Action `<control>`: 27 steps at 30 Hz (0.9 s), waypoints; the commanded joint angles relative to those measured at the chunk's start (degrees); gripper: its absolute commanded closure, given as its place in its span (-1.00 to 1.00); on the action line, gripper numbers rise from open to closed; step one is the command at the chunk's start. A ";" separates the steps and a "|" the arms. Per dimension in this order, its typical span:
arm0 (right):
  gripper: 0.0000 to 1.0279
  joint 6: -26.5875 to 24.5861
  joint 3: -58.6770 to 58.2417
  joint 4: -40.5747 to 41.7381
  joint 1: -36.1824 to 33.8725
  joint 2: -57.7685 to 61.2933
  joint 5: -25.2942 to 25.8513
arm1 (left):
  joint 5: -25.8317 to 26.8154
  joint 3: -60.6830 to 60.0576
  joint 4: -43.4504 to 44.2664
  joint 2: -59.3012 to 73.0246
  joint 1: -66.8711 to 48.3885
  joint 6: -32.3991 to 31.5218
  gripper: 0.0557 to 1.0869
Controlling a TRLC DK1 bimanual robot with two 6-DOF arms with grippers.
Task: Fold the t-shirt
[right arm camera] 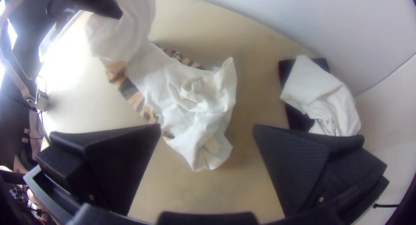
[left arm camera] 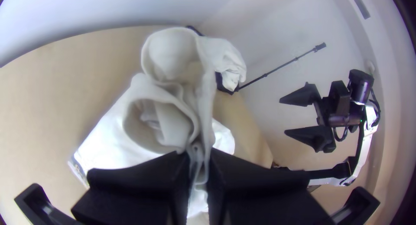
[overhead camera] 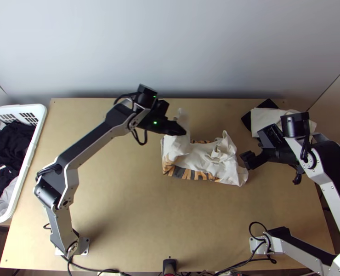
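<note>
At the desk's [overhead camera: 124, 221] left side, a white laundry basket [overhead camera: 31, 156] holds dark and grey clothes [overhead camera: 7, 147]. In the far right corner, a crumpled white cloth [overhead camera: 265, 118] lies over a flat black thing [overhead camera: 246, 120], partly hidden in the top view by the right arm [overhead camera: 328, 177], which stands over that side. A black device [overhead camera: 170, 266] sits at the middle of the near edge, with cables [overhead camera: 225, 269] running to both sides of it. The left arm [overhead camera: 85, 149] slants across the far left part to the t-shirt [overhead camera: 204, 161], which is just right of the middle. The left gripper [overhead camera: 184, 132] has its fingers closed on white fabric, holding the shirt's left end up in a loose, looped fold. The right gripper [overhead camera: 251, 146] stands near the other end, its fingers wide apart with nothing between them. The shirt's long axis runs left to right, with the right end slightly nearer the arms' bases. Its white fabric is in a narrow, uneven bundle, with an orange-and-black striped part along the near edge and a bit more at the far edge. The right end is bunched, with one peak standing up on the far side; I cannot tell which way the collar points.
</note>
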 commanded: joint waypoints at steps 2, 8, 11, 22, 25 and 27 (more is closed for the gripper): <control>-0.93 1.17 -0.14 -1.16 -1.57 -1.90 0.04 | -2.80 3.04 6.78 4.20 -4.74 -1.41 0.93; -0.93 1.08 -1.02 -1.16 -2.80 -1.90 0.12 | -2.98 4.79 9.07 7.37 -8.69 -2.64 0.93; -0.93 1.08 -1.46 -1.16 -3.33 -2.07 0.12 | -2.89 6.99 9.07 9.57 -10.18 -2.91 0.93; -0.93 0.55 -3.13 -0.72 -4.82 -2.51 0.30 | -1.92 16.13 6.96 17.74 -13.44 -4.31 0.93; -0.93 0.55 -3.30 -0.55 -4.91 -2.51 0.30 | -1.83 16.13 6.17 18.88 -14.23 -4.05 0.92; -0.93 0.46 -3.57 -0.46 -5.00 -2.51 0.30 | -1.75 16.22 6.17 19.85 -14.40 -4.05 0.93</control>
